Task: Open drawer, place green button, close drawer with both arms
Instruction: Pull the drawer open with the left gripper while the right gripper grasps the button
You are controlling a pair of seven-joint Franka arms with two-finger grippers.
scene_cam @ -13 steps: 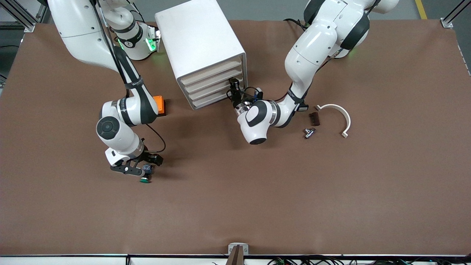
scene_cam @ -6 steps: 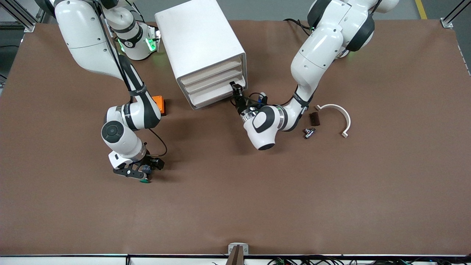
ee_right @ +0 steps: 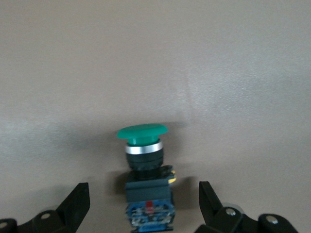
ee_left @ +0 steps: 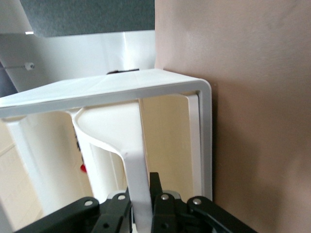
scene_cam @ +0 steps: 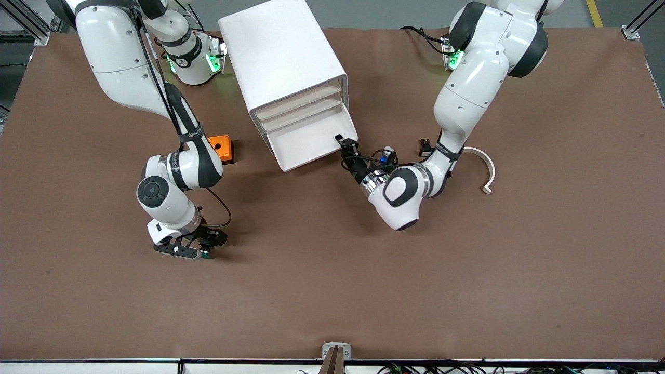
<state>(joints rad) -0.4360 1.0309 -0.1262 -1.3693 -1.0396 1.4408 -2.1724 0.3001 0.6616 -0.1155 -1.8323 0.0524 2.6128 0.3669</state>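
The drawer [scene_cam: 310, 140], third from the top of the white cabinet [scene_cam: 283, 57], stands pulled out, its white inside bare. My left gripper [scene_cam: 347, 144] is shut on its front lip at the corner toward the left arm's end. In the left wrist view the white lip [ee_left: 138, 160] runs between the closed fingers of that gripper [ee_left: 141, 194]. The button [scene_cam: 205, 254] lies on the table, nearer the front camera than the orange cube. My right gripper [scene_cam: 196, 247] is open, low around it. In the right wrist view the green-capped button [ee_right: 144, 167] sits between the spread fingers [ee_right: 77, 201] of my right gripper [ee_right: 144, 206], untouched.
An orange cube with a round hole [scene_cam: 220, 147] sits beside the cabinet toward the right arm's end. A white curved bracket [scene_cam: 484, 165] lies toward the left arm's end. A small black part [scene_cam: 425, 146] shows beside the left forearm.
My left gripper has pulled the drawer out of the cabinet toward the front camera. My right gripper has sunk lower around the button.
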